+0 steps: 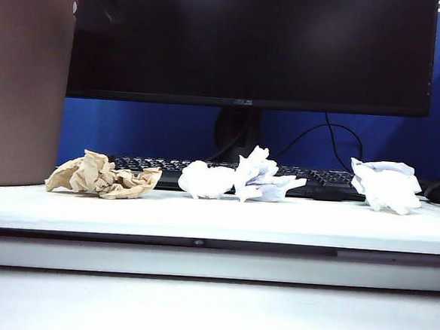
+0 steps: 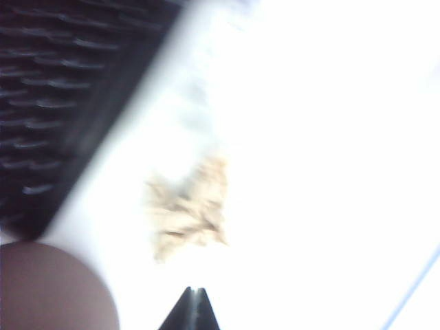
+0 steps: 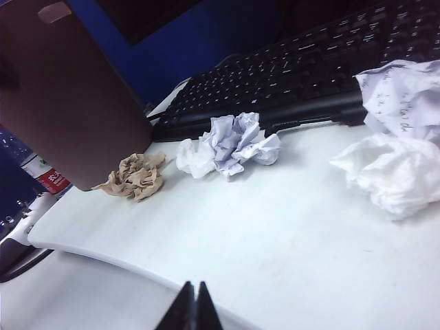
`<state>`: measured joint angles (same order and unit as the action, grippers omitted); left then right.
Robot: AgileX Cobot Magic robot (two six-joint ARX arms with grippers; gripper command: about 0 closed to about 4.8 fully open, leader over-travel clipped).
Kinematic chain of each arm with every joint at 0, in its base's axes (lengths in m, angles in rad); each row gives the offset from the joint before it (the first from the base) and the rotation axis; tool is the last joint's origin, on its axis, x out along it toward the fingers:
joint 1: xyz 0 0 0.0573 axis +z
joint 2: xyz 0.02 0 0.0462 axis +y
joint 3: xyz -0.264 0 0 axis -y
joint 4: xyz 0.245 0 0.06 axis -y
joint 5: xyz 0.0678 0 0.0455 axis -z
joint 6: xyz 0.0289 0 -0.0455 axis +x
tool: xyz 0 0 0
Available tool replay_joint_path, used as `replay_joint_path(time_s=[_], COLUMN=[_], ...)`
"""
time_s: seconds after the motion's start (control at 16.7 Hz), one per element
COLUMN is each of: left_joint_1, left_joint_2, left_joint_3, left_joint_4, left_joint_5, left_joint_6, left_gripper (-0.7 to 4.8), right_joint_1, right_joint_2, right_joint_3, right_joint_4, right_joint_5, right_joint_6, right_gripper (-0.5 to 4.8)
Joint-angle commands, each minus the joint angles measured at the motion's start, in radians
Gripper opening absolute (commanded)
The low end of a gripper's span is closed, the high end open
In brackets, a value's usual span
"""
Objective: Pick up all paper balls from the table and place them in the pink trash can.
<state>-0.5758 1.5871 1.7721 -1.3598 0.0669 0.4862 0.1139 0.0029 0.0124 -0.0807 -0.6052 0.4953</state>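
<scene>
5 paper balls [image 1: 104, 176] on counter [image 1: 216, 218], in a row along its front edge.
Tan ball lies lengthwise along the row; pink trash can [image 1: 26, 76] upright; left claw [image 2: 192, 292] and right claw [image 3: 193, 285] both pressed together.

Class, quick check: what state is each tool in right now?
Left tool: closed, empty, above the crumpled tan paper ball.
Right tool: closed, empty, above the white flat table.

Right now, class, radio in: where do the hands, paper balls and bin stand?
Left hand shut, above tan ball. Right hand shut, empty, off the table. All paper balls still out of pink trash can. Keyboard behind.
</scene>
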Motion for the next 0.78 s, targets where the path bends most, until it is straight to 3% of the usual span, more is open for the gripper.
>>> replay_joint_path(time_s=[0.06,0.18,0.24,0.42,0.78], left_joint_1=[-0.082,-0.116,-0.121,-0.120,-0.117], left_joint_2=[0.059,0.104,0.124,0.189,0.268], left_joint_3=[0.004,0.004,0.004,0.004,0.004], left_joint_4=[-0.015,0.021,0.026,0.015,0.004], left_joint_5=[-0.119,-0.223,-0.224,-0.225,-0.230], left_joint_6=[0.011,-0.024,-0.029,-0.035,-0.059], left_gripper=[0.30,0.32,0.65,2.50,3.96], right_joint_1=[-0.003,-0.002,-0.003,-0.003,-0.003], right_joint_2=[-0.002,-0.002,-0.002,-0.002,-0.002], right_joint_3=[0.004,0.004,0.004,0.004,0.004], right_joint_4=[0.010,0.005,0.003,0.003,0.003], right_joint_5=[0.003,0.005,0.005,0.005,0.005], right_joint_6=[-0.006,-0.007,-0.018,-0.028,-0.032], right_gripper=[-0.05,-0.05,-0.05,-0.05,-0.05])
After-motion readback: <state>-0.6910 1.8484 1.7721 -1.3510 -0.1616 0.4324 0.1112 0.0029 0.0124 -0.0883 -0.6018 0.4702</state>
